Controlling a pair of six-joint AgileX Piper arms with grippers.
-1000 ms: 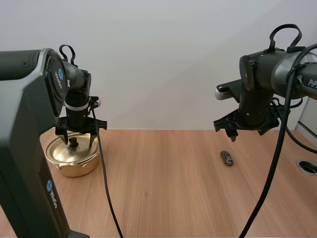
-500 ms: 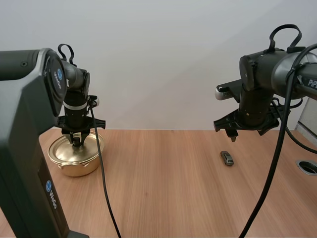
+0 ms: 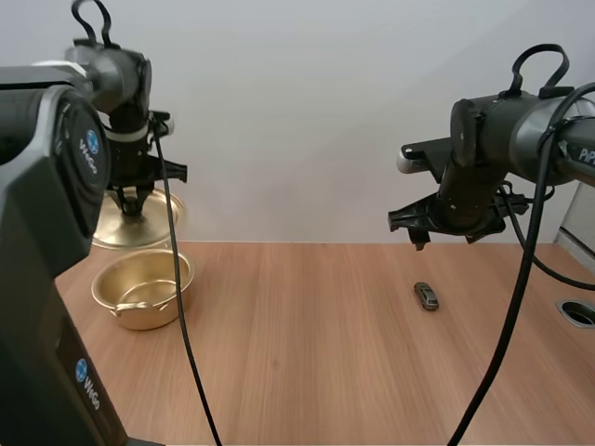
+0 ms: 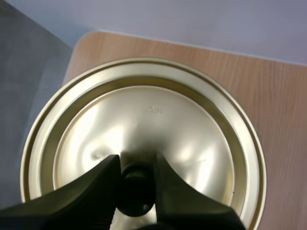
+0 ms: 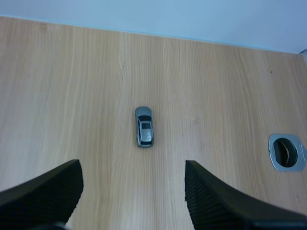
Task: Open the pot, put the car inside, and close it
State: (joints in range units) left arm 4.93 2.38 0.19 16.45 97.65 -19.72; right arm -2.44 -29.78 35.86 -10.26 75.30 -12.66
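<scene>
The golden pot [image 3: 141,288] stands uncovered on the table's left side. Its golden lid [image 3: 139,221] hangs in the air just above and behind it, tilted a little. My left gripper [image 3: 131,204] is shut on the lid's black knob [image 4: 136,188], with the fingers [image 4: 98,184] pinching it from both sides over the lid [image 4: 153,122]. A small grey toy car [image 3: 426,295] lies on the wood at the right. My right gripper [image 3: 435,234] hovers above it, open, and the car [image 5: 144,126] lies ahead of its spread fingers [image 5: 48,191].
A round metal cable hole [image 3: 578,311] is set into the table [image 3: 307,353] near the right edge, beside the car [image 5: 286,152]. Bare wood stretches between the pot and the car.
My left gripper closed on the lid's knob and lifted the lid up off the pot, which now stands uncovered. The right arm shifted slightly, still open above the car.
</scene>
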